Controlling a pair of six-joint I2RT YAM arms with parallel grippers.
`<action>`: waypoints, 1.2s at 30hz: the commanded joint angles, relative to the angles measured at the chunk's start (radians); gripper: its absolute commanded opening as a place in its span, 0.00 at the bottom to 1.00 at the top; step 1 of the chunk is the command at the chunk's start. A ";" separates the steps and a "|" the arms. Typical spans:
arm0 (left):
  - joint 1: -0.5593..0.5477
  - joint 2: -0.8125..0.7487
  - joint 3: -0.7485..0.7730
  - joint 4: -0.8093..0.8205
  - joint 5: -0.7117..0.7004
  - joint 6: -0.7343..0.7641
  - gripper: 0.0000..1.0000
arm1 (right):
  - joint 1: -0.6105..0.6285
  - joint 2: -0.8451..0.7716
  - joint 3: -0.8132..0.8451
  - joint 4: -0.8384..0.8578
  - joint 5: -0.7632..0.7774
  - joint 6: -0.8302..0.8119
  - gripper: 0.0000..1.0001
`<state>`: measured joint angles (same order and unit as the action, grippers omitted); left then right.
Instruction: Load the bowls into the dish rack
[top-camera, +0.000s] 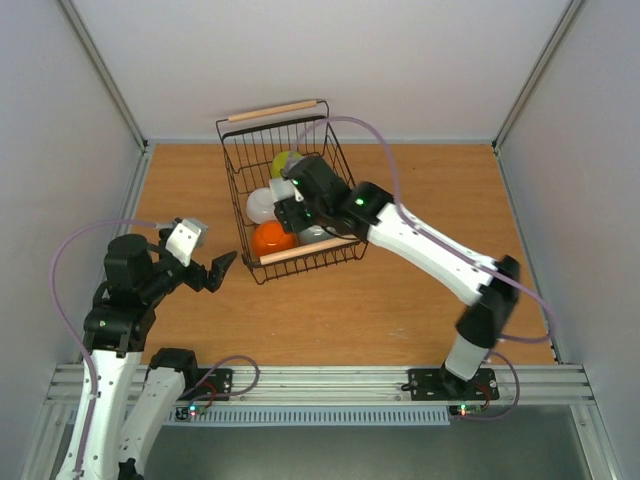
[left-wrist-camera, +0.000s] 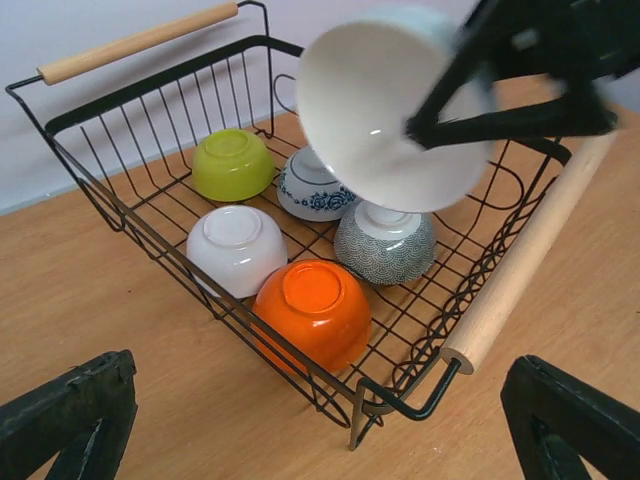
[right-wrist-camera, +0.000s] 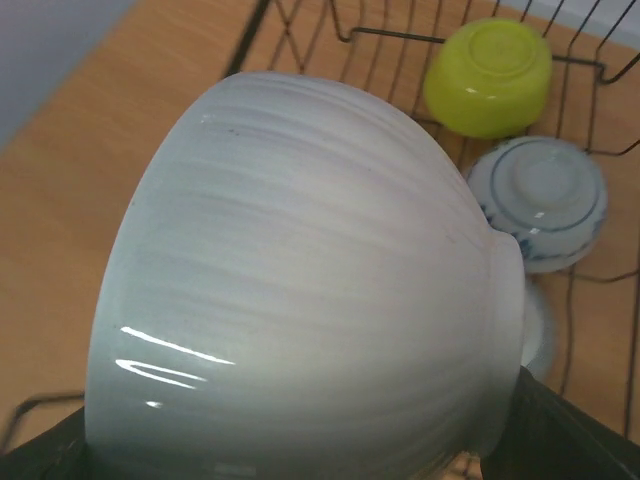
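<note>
The black wire dish rack (left-wrist-camera: 140, 225) holds upside-down bowls: yellow-green (left-wrist-camera: 232, 163), blue-and-white (left-wrist-camera: 315, 185), grey speckled (left-wrist-camera: 385, 245), plain white (left-wrist-camera: 236, 248) and orange (left-wrist-camera: 312, 312). My right gripper (top-camera: 295, 195) is shut on the second plain white bowl (left-wrist-camera: 385, 110) and holds it tilted on its side above the rack, over the grey speckled bowl. This bowl fills the right wrist view (right-wrist-camera: 300, 290). My left gripper (top-camera: 222, 268) is open and empty, just left of the rack's near left corner.
The rack (top-camera: 236, 190) sits at the table's far middle, with one wooden handle at the far end (top-camera: 272, 110) and one at the near end (top-camera: 305, 252). Grey walls close the table on three sides. Bare wood lies to the left and right of the rack.
</note>
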<state>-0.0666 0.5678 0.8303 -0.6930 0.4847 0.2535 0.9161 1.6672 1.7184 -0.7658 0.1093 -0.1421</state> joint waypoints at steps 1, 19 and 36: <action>0.007 -0.004 -0.013 0.064 -0.036 -0.018 0.99 | -0.036 0.174 0.221 -0.077 0.141 -0.220 0.01; 0.014 0.009 -0.019 0.054 0.005 -0.007 0.99 | -0.115 0.624 0.569 -0.171 0.318 -0.440 0.01; 0.015 0.013 -0.019 0.048 0.027 -0.004 0.99 | -0.120 0.758 0.623 -0.187 0.458 -0.523 0.01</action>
<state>-0.0563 0.5758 0.8211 -0.6834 0.4934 0.2436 0.7975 2.4092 2.3066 -0.9512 0.4641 -0.6117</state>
